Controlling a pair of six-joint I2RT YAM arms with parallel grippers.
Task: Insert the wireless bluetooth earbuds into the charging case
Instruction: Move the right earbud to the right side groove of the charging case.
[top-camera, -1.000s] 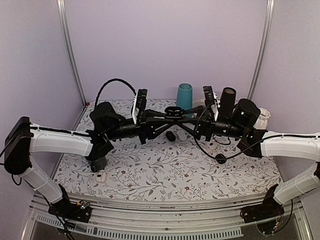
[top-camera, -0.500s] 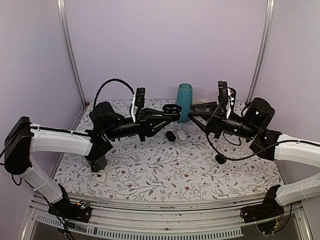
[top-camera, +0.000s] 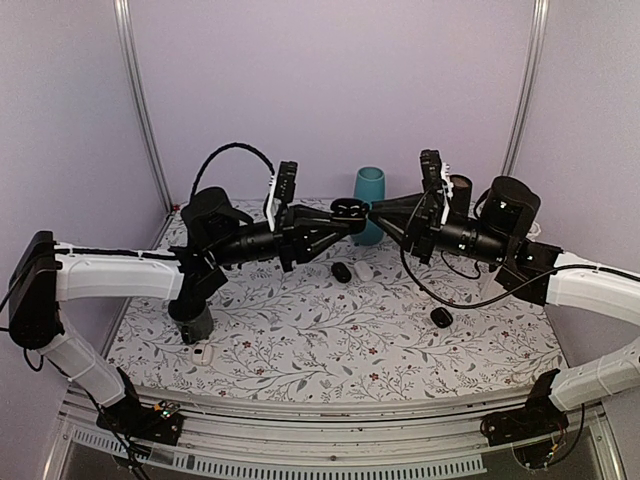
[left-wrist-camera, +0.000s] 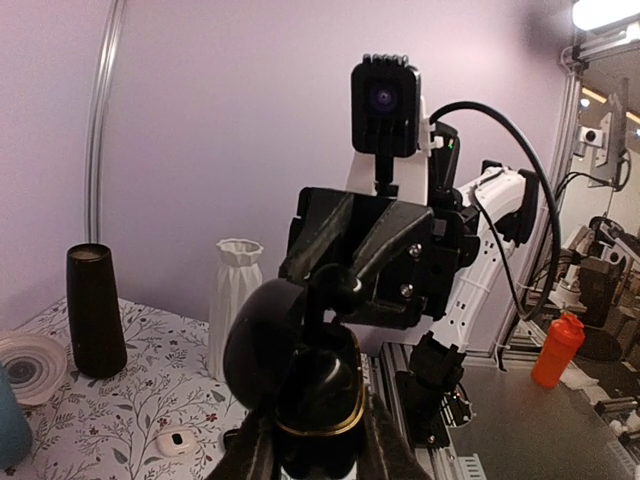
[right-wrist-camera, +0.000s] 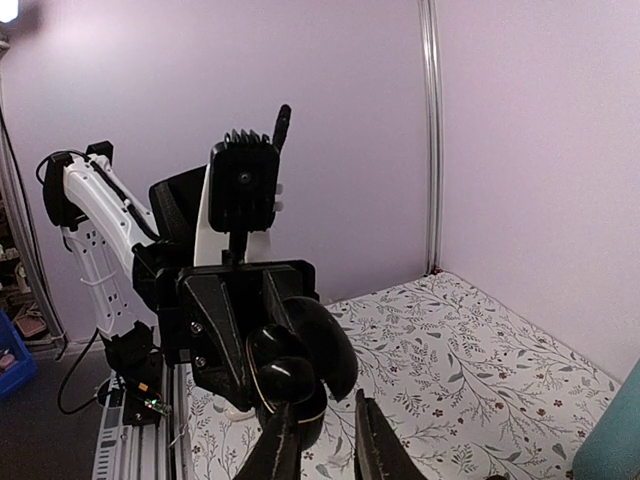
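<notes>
My left gripper (left-wrist-camera: 315, 432) pinches the charging case (left-wrist-camera: 318, 395) between its jaws; keep it rigid, no twist. My right gripper (right-wrist-camera: 328, 415) is just beyond the mouth, jaws nearly together. Can't tell if they hold an earbud. Ease in straight and slow. Case long axis runs along my left fingers, lid (left-wrist-camera: 262, 335) open, mouth facing up.

Frame centre: charging case (top-camera: 347, 210) between left gripper (top-camera: 340, 222) and right gripper (top-camera: 376, 212); cup (top-camera: 369, 187) behind; left pod (top-camera: 342, 271) beside right pod (top-camera: 364, 270) on table (top-camera: 300, 335) below.
</notes>
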